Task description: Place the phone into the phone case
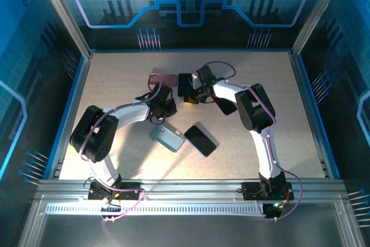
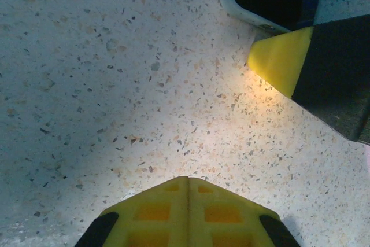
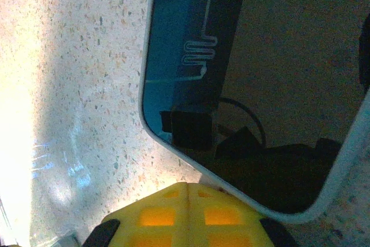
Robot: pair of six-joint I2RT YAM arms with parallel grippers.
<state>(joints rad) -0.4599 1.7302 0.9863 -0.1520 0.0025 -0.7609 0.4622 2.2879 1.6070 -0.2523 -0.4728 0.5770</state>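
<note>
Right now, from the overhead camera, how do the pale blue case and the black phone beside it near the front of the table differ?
Colour: the pale blue case is light and dull, the black phone dark and glossy. Place: the case lies on the left, the phone to its right. Size: the phone looks slightly longer than the case. Shared: both lie flat on the table, slanted much the same way.

Overhead rear view, wrist views close, downward
</note>
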